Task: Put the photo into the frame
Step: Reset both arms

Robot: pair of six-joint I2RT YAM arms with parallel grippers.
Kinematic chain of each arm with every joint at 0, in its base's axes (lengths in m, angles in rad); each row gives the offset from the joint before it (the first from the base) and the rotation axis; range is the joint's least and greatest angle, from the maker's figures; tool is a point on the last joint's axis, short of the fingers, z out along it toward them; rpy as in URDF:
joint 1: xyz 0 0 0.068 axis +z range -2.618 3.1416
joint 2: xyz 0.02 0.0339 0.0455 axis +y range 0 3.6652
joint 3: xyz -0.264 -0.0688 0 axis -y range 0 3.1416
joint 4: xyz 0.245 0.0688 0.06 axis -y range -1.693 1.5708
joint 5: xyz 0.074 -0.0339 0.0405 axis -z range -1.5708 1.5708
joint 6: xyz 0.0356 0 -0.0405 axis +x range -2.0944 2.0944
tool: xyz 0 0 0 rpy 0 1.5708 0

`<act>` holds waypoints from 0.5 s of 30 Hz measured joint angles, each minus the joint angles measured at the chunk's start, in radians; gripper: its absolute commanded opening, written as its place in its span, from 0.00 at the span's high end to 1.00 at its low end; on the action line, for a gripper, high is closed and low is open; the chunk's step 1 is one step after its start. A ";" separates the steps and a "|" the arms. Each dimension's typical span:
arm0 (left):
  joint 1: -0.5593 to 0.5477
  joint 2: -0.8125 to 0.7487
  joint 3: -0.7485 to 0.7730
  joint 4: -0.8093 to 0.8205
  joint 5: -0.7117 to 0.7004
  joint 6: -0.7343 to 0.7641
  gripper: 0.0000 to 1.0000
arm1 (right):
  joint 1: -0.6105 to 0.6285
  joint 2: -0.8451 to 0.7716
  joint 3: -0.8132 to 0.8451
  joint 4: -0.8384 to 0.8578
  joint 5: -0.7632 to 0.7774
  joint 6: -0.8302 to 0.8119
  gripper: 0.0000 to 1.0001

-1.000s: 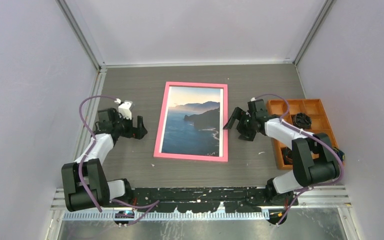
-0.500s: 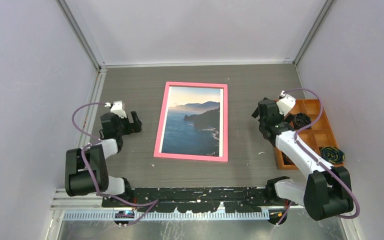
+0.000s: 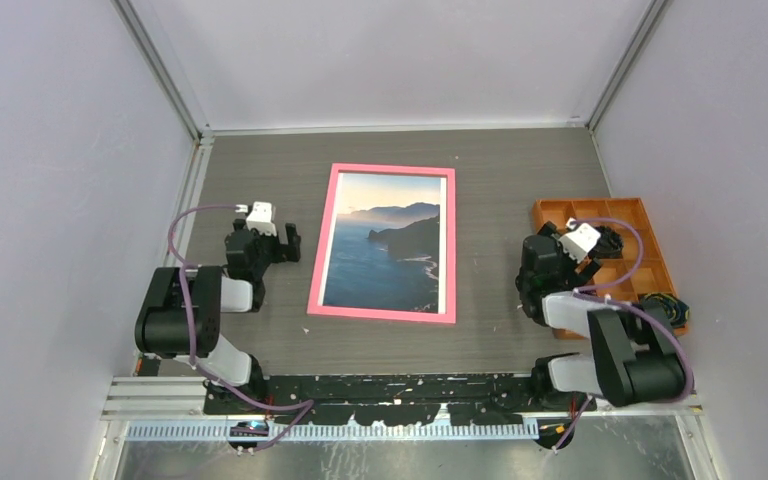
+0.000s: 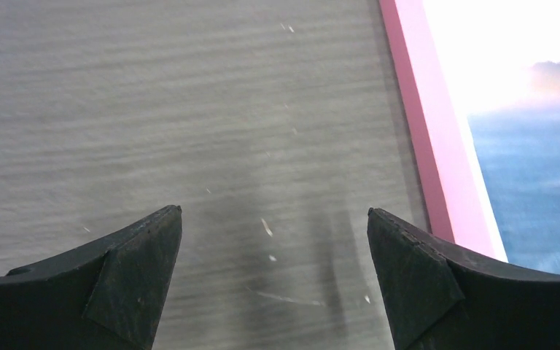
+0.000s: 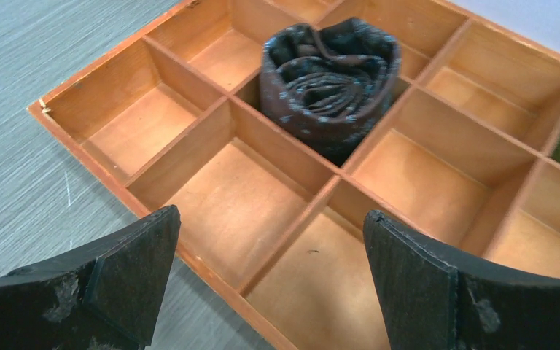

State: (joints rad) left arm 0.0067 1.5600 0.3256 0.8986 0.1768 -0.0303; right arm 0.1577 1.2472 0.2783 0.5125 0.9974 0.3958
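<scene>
The left gripper (image 3: 282, 241) hung with its jaws wide apart and nothing between them, low over the bare table (image 3: 260, 170), just at 9 o'clock of the frame (image 3: 324, 250). In its wrist view the pink rail ran close past the right-hand finger (image 4: 423, 284). The frame lay flat, pink face up, in the middle of the table, and the photo (image 3: 385, 250) showed inside it with an even pink border all round, so the task looked as good as done. Well off at 3 o'clock, the right gripper (image 5: 270, 284) was also spread and empty, aimed at the orange tray (image 5: 87, 157) with a rolled dark cloth (image 5: 328, 73) in one cell. The best finish would be to draw both arms back toward 6 o'clock. The left should not swing toward 3 o'clock and nudge the rail, and the right should lift clear of the tray wall.
</scene>
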 measured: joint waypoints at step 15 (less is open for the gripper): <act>0.002 0.000 0.037 -0.002 -0.080 0.006 0.00 | -0.103 0.315 0.046 0.421 -0.460 -0.219 0.00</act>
State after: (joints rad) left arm 0.0086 1.5600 0.3626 0.8963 0.0967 -0.0238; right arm 0.0544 1.5627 0.3244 0.9333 0.5377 0.1772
